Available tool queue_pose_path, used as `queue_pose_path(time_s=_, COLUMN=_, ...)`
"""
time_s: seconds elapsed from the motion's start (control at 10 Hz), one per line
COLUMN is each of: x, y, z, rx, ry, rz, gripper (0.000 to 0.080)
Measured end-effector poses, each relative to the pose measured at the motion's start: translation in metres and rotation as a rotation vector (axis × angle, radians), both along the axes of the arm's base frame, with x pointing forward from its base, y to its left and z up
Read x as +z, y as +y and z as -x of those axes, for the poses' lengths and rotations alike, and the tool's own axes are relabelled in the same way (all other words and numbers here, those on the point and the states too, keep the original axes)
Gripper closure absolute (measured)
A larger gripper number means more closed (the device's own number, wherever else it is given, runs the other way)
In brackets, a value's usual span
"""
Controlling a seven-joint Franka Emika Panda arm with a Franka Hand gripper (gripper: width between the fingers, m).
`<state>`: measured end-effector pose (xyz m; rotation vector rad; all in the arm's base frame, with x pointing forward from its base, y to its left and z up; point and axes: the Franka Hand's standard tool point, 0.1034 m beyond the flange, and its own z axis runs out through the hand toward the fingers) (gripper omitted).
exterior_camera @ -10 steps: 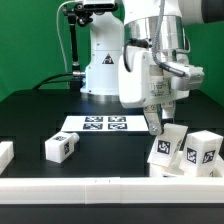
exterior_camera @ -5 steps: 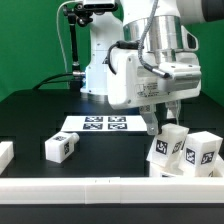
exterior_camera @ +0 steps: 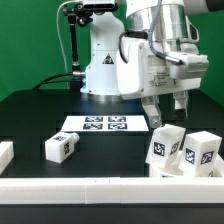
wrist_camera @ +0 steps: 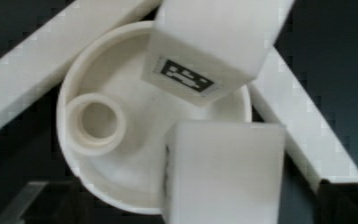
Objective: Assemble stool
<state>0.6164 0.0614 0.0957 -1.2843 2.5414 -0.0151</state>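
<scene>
The gripper has lifted and spread its jaws wide, now empty, leaving a leg by the seat at near right — leg delivered, I judge — next, turn the gripper and grip the same leg again.

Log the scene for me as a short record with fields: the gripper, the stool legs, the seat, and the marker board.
gripper: open, fingers apart, holding nothing, above the upright legs
upright legs: two, side by side at the exterior view's right
lying leg: on its side, alone, toward the exterior view's left
seat: round disc; a tagged leg overlaps it in the wrist view, contact unclear
marker board: flat on the table, mid-scene
</scene>
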Motion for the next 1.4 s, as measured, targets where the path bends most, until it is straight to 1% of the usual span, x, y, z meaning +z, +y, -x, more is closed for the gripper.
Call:
queue_pose_path(time_s=0.1, x=-0.001, y=0.000, z=0.000, rx=0.052, ry=-0.005, rz=0.015, gripper=0.0153)
queue_pose_path(time_s=0.3, x=-0.002, y=-0.001, z=0.000, rx=0.257, ry=-0.028, rz=0.074, gripper=0.0150)
queue_pose_path(time_s=0.4, x=-0.003, y=0.000, z=0.001, rx=0.322, ry=-0.029, rz=0.093, gripper=0.0150)
queue_pose_path(time_s=0.5, x=-0.006, y=0.006, z=0.001, rx=0.450, ry=-0.007, rz=0.141, gripper=0.0150)
queue_pose_path(time_s=0.6, x=-0.006, y=0.010, z=-0.001, rx=0.593, ry=-0.002, rz=0.197, gripper=0.0150)
queue_pose_path(time_s=0.7, x=-0.004, y=0.011, z=-0.003, rx=0.742, ry=-0.016, rz=0.241, gripper=0.0150)
queue_pose_path(time_s=0.8, x=-0.003, y=0.011, z=-0.005, rx=0.883, ry=-0.034, rz=0.276, gripper=0.0150)
queue_pose_path(time_s=0.9, x=-0.003, y=0.014, z=-0.005, rx=0.978, ry=-0.043, rz=0.298, gripper=0.0150)
queue_pose_path(time_s=1.1, x=-0.002, y=0.019, z=-0.004, rx=1.077, ry=-0.057, rz=0.317, gripper=0.0150)
queue_pose_path(time_s=1.2, x=-0.002, y=0.018, z=-0.004, rx=1.161, ry=-0.065, rz=0.338, gripper=0.0150)
queue_pose_path(time_s=1.4, x=-0.002, y=0.018, z=-0.004, rx=1.249, ry=-0.073, rz=0.358, gripper=0.0150)
